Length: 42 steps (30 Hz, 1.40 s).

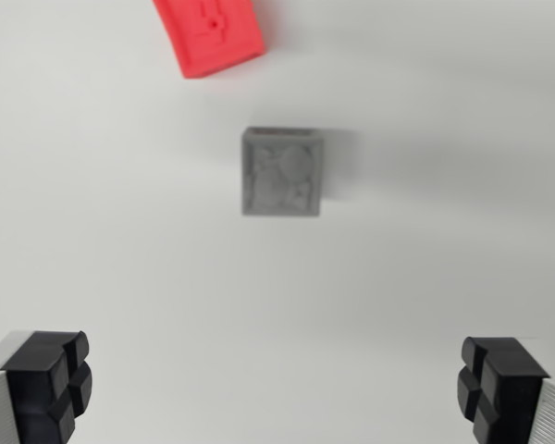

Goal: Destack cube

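A grey cube (pixel 283 173) lies flat on the pale desk (pixel 120 240), a little above the middle of the wrist view, its edges nearly square to the frame. Its upper face is framed by a raised rim and carries shallow moulded shapes, one of them a round disc; the finer detail is blurred. A soft shadow falls to its right. A red cube (pixel 209 34) sits apart from it at the top of the view, up and to the left, turned at an angle and cut off by the frame. Its top face shows small recessed marks. The two do not touch.
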Tool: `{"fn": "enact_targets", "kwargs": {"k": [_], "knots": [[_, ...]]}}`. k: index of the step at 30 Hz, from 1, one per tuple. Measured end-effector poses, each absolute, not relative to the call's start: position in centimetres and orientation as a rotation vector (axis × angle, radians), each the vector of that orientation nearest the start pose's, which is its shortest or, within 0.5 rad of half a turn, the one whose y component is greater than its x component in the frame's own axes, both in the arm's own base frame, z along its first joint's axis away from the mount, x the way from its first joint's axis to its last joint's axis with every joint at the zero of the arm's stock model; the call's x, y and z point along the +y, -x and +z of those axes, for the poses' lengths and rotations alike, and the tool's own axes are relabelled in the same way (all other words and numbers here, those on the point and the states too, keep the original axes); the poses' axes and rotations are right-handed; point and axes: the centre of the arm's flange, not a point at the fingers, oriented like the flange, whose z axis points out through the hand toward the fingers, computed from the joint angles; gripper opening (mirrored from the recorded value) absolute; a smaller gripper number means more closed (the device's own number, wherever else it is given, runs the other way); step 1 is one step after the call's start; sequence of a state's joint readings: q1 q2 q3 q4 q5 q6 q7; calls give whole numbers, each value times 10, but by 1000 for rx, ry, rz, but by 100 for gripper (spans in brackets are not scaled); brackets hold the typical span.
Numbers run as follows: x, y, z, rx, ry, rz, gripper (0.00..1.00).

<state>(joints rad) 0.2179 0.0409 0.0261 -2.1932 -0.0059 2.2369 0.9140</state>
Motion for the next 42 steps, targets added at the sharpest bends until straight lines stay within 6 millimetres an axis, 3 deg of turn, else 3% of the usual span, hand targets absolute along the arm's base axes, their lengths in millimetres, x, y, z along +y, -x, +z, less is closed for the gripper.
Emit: {"fn": "enact_targets", "kwargs": {"k": [18, 42], "knots": [[130, -521, 410, 1028, 2971, -7, 100], [130, -522, 412, 1029, 2972, -4, 100]]}}
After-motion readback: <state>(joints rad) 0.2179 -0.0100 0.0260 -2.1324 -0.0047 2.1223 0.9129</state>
